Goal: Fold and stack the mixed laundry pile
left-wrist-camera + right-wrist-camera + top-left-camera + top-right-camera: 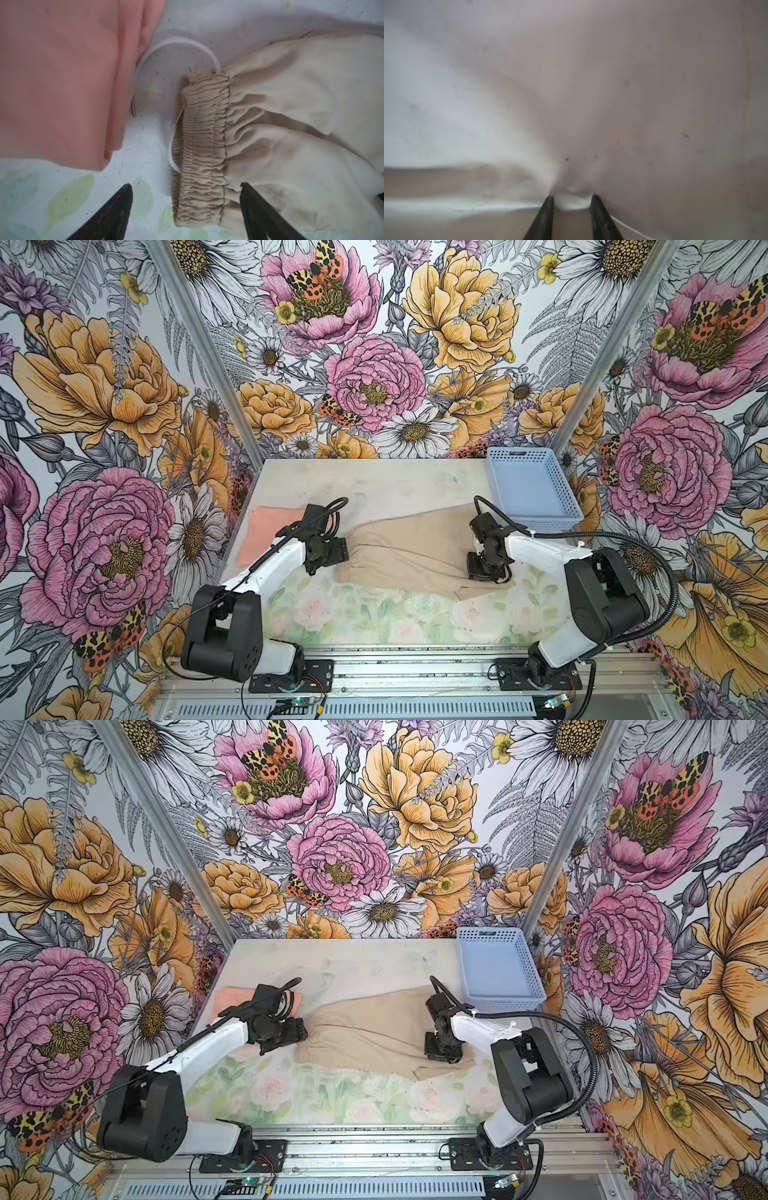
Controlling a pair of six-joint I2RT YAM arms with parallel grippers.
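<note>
Limp, light pants [415, 547] sprawl across the bench [374, 485]; the folded shirt [270, 535] sits left. The left end effector [186, 184] gapes open over the gathered waistband [203, 135], likely the firmest hold. The right end effector [572, 197] pinches cloth at the pants' right end.

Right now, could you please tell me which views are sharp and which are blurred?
In both top views, the light is even and the focus sharp; the beige garment and blue basket read crisply. In the left wrist view, the elastic waistband is fairly sharp, the peach T-shirt soft. In the right wrist view, all is hazy and blurred; fabric at the right pincer shows hardly any texture.
</note>
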